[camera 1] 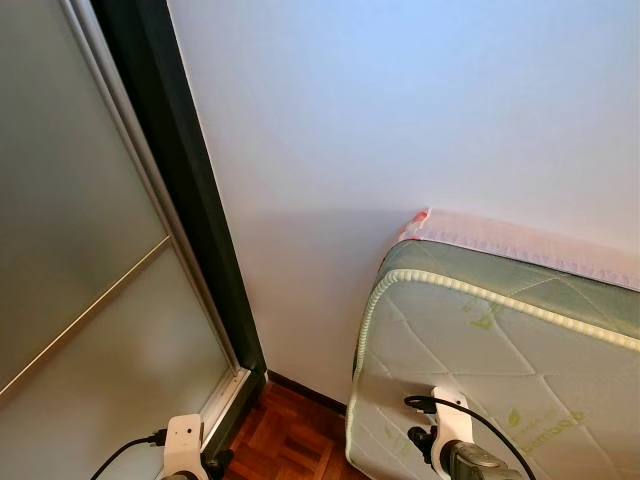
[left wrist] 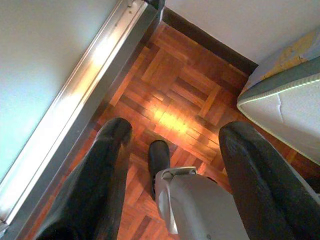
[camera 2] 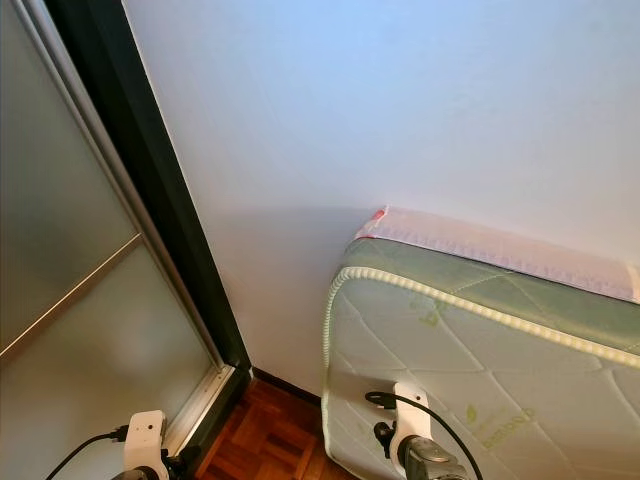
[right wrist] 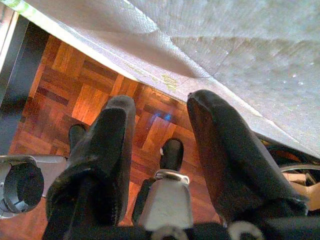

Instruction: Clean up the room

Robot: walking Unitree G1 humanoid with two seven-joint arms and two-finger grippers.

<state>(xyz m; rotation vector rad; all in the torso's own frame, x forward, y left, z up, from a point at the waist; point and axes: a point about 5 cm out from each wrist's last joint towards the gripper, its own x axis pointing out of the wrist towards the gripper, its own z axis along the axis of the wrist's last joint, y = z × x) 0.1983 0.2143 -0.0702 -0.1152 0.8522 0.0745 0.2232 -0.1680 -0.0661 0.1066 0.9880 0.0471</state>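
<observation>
I face a room corner with a white wall (camera 1: 400,110). A pale green quilted mattress (camera 1: 480,360) stands on its edge against the wall on the right, with a pink cloth (camera 1: 520,240) along its top. Both arms hang low at my sides. My left gripper (left wrist: 175,127) is open above the parquet floor (left wrist: 180,80), with nothing between its fingers. My right gripper (right wrist: 162,100) is open too, close beside the mattress face (right wrist: 240,45), holding nothing.
A frosted glass sliding door (camera 1: 80,250) with a dark frame (camera 1: 190,200) stands on the left, its metal track (left wrist: 95,70) running along the floor. A dark skirting board (left wrist: 210,42) lines the wall. My own feet (right wrist: 172,152) show below the grippers.
</observation>
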